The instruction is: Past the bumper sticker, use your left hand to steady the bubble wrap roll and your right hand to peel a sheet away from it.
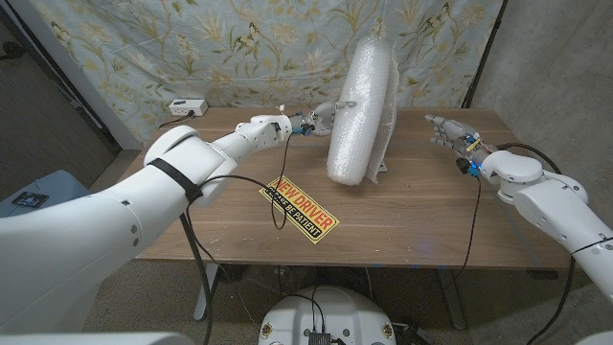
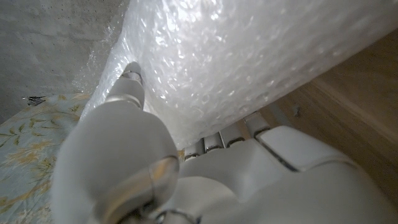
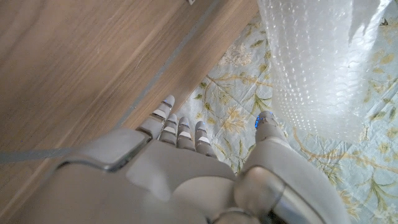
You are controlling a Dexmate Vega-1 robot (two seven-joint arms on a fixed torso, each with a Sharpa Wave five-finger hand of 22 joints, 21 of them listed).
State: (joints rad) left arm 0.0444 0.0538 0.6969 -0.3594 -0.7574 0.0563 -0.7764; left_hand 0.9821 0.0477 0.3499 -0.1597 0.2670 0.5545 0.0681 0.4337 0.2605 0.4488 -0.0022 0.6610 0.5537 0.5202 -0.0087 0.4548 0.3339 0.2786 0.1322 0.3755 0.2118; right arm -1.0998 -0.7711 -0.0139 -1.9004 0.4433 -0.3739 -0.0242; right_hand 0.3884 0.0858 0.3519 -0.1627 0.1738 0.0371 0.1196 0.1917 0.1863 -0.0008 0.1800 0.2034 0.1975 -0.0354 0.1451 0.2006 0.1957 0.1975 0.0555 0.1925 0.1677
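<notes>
Left hand (image 1: 321, 119) reaches across the wooden table (image 1: 412, 220) from the head camera's vantage and meets the near side of the bubble wrap roll (image 1: 362, 110), which stands tilted on end toward the back of the table, in front of a floral curtain (image 1: 239, 48). Out to the side, the right hand (image 1: 447, 130) hangs above the table, well apart from the roll, fingers stretched toward it and holding nothing. A yellow "NEW DRIVER" bumper sticker (image 1: 301, 210) lies flat on the wood, nearer the robot than the roll, and a small white box (image 1: 188, 106) sits at the far left corner. Seen from the left wrist, the left hand (image 2: 186, 168) has its thumb and fingertips (image 2: 132, 74) laid against the bubbled plastic (image 2: 249, 56), pressing on it. Seen from the right wrist, the right hand (image 3: 186, 155) is spread and empty, its fingers (image 3: 180, 130) side by side, thumb nearest the roll (image 3: 317, 62) but not touching it.
</notes>
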